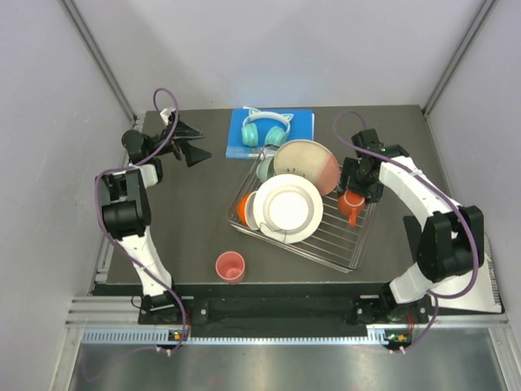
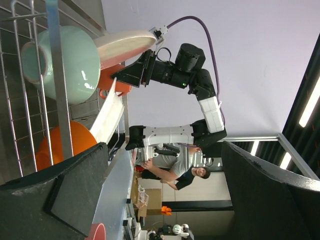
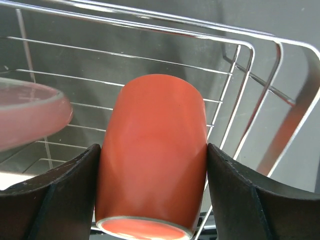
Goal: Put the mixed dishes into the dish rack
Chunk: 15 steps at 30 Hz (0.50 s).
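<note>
My right gripper (image 3: 152, 167) is clamped on the orange cup (image 3: 150, 145), one finger pressed to each side. The wires of the dish rack (image 3: 235, 75) show just beyond the cup, and the edge of the large pink-and-cream plate (image 3: 30, 115) is close on my left. My left gripper (image 1: 194, 145) is spread wide and grips nothing, apart from the rack out ahead, where the mint green bowl (image 2: 70, 60) faces it. The coral pink cup (image 1: 230, 265) stands on the table (image 1: 187, 228), well apart from both hands, back toward my bases.
</note>
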Each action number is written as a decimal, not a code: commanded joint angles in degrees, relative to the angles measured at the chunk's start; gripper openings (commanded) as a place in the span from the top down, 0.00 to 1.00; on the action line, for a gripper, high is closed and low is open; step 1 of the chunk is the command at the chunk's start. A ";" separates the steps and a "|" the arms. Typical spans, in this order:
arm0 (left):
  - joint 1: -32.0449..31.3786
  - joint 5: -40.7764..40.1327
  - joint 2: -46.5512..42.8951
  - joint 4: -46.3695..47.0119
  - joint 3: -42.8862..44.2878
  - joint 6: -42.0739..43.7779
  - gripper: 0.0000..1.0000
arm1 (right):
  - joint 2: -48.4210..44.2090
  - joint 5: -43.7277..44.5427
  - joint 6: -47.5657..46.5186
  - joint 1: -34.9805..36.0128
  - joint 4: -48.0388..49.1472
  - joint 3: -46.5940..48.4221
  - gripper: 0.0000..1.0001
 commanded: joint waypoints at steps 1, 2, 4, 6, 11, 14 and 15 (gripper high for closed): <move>-0.01 10.57 1.21 23.39 0.71 -4.16 0.01 | 1.20 -3.60 0.71 -1.38 4.26 0.74 1.00; -0.10 10.49 1.12 23.47 0.01 -3.80 0.01 | 1.56 -3.78 0.80 -1.55 4.43 0.83 1.00; -0.80 10.49 0.43 23.39 -2.88 -2.05 0.01 | 2.70 -4.30 0.72 -2.17 4.44 1.01 1.00; -1.25 10.49 -0.37 23.39 -4.56 -0.82 0.01 | 3.84 -4.57 0.54 -2.35 4.35 1.27 1.00; -1.34 10.40 -2.47 23.38 -7.12 1.12 0.01 | 5.34 -4.92 -1.13 -2.61 3.20 1.53 0.84; -1.34 10.49 -5.10 23.30 -7.56 4.19 0.01 | 4.72 -4.92 -1.92 -2.52 3.12 1.09 0.66; -1.51 10.49 -5.99 23.38 -7.56 6.89 0.01 | 4.03 -4.92 -2.18 -2.70 2.86 1.09 0.61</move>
